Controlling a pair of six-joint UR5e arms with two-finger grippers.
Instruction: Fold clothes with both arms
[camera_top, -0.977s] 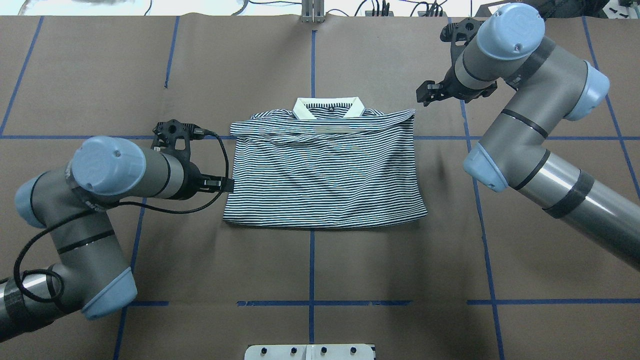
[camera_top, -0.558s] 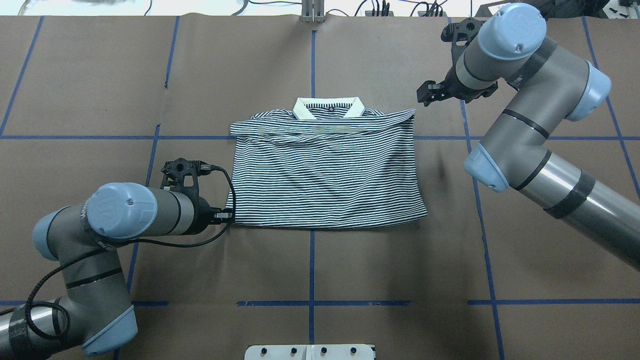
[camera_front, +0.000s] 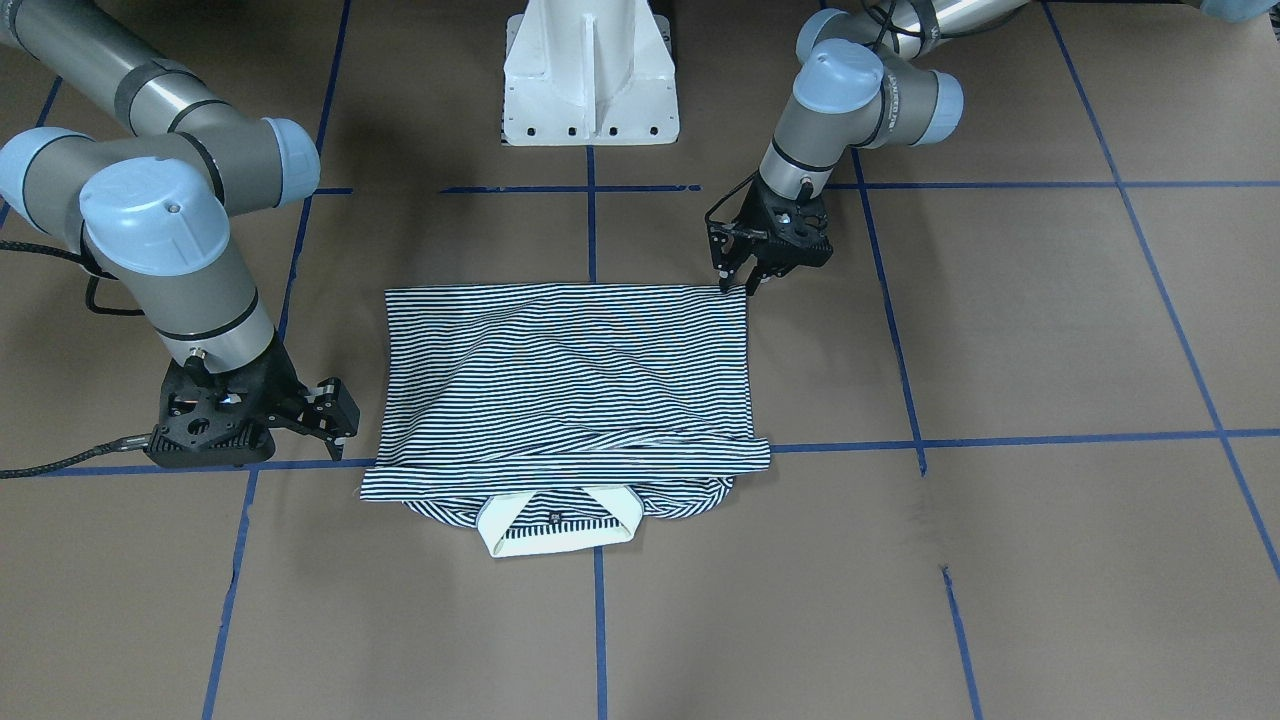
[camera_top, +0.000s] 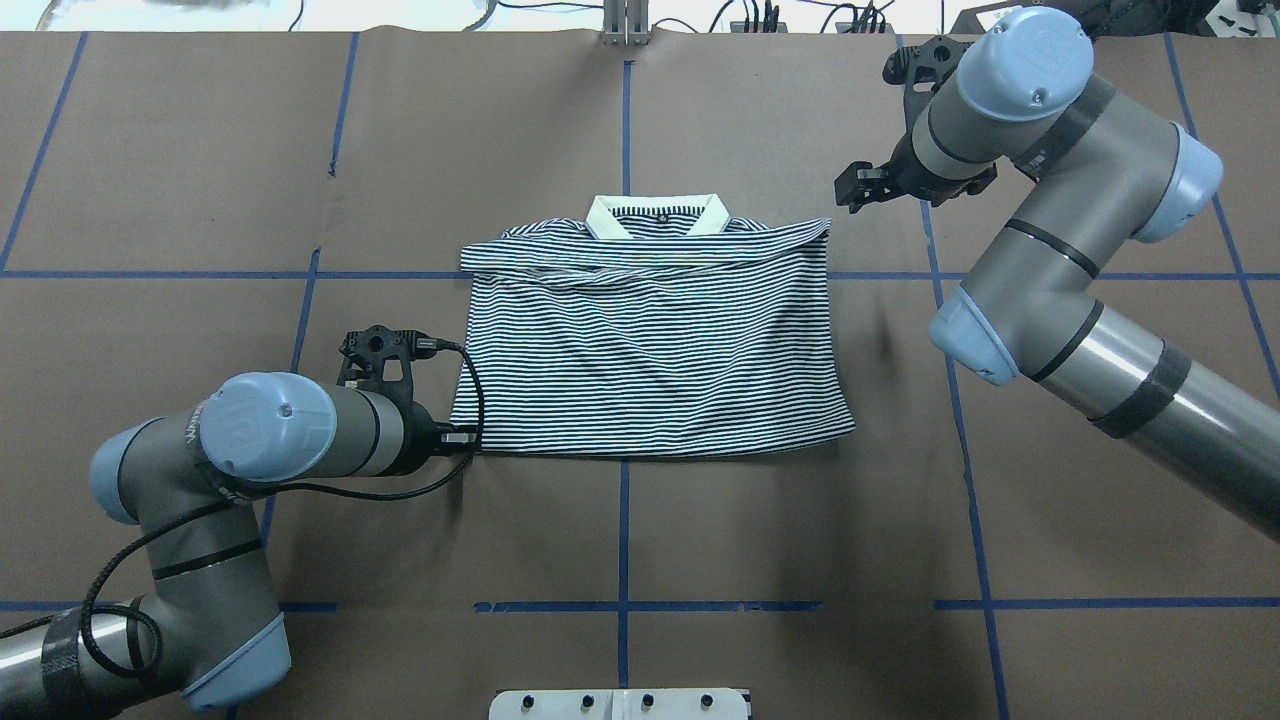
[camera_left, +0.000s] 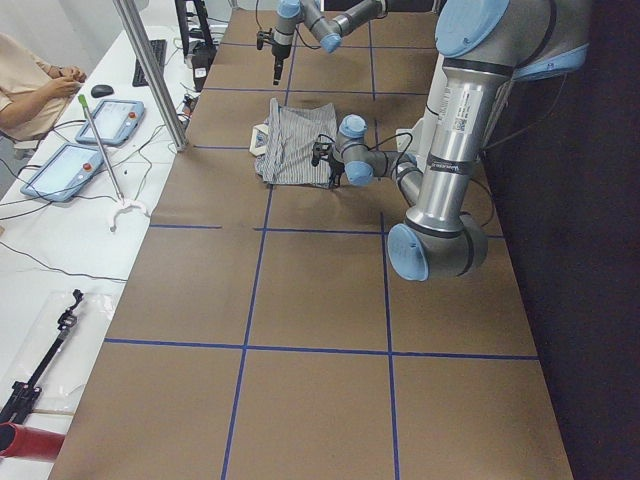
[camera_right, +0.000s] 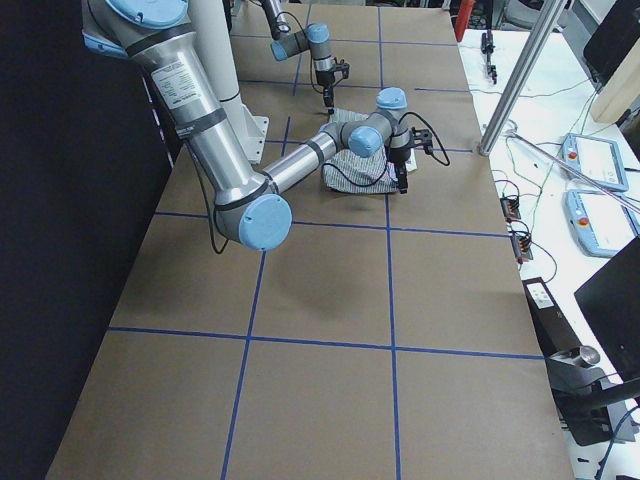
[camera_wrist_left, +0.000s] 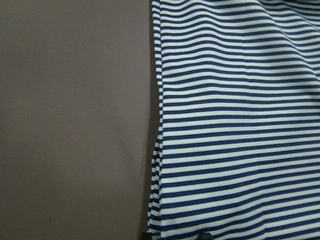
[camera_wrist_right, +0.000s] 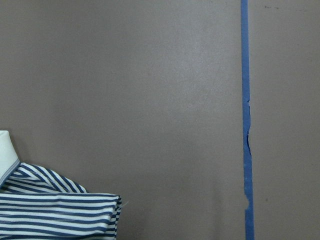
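One striped polo shirt (camera_top: 650, 350) lies folded at the middle of the tabletop (camera_top: 800, 550). Its cream collar (camera_top: 603, 215) points away from the robot, and its long axis runs side to side. Two claws are near it. The left claw (camera_top: 466, 437) is at the shirt's near left corner, fingers partly open at the fabric's edge. The right claw (camera_top: 846, 190), spread, hovers just off the far right corner, gripping nothing.
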